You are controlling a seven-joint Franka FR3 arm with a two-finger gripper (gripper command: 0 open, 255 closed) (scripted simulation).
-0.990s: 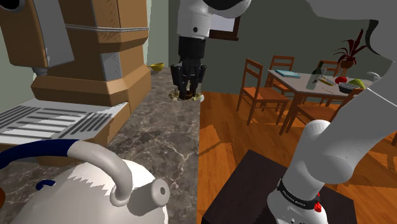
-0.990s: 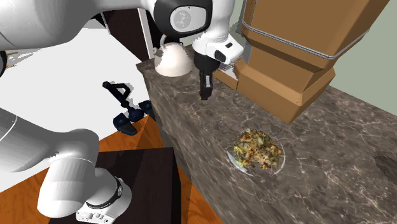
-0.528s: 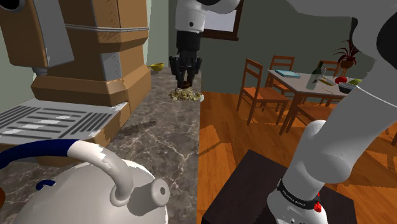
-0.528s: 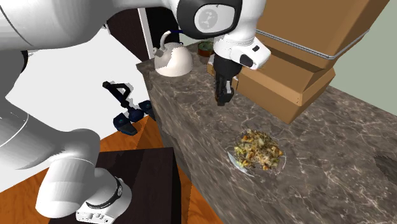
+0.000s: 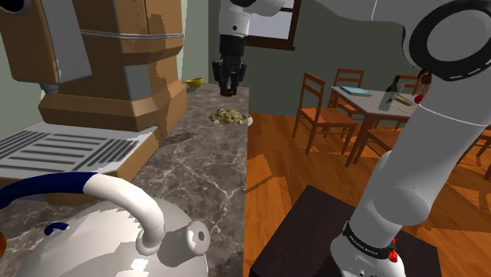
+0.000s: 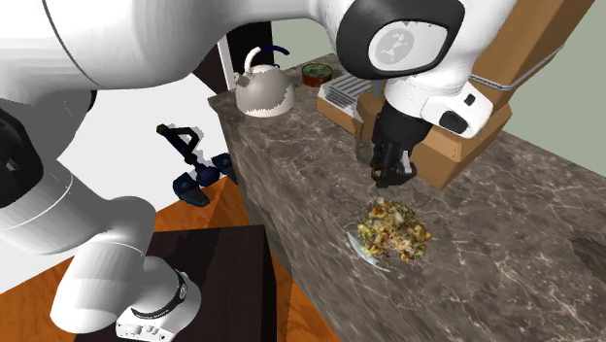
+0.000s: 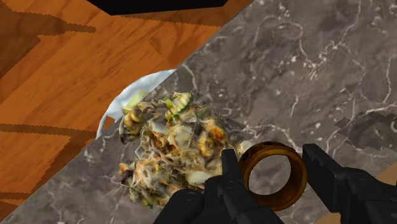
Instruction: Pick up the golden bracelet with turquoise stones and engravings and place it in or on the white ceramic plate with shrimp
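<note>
Bracelet (image 7: 275, 202) is up in the air, a golden-brown ring sitting between the two black fingers of the pincer (image 7: 268, 153). Both fingers press its sides, so I read it as clasped, jaws parted just by the ring's width. No turquoise stones can be made out from here.

This looks like the carry step, nearly over the target. The white plate (image 7: 127, 105) with its heap of shrimp (image 7: 172, 149) lies below and to one side of the pincer, the heap's edge just past the finger nearer it. Straight under the ring is bare marble counter (image 7: 305, 63). So the next move, I'd say, calls for a short shift across towards the heap, then a descent and a release.

The wrist view gives the grip itself. The second exterior view gives the height: pincer (image 6: 391, 178) hanging clear above the plate (image 6: 357, 245). The shoulder view places the pincer (image 5: 228, 88) above the plate (image 5: 248, 120) at the counter's edge.
</note>
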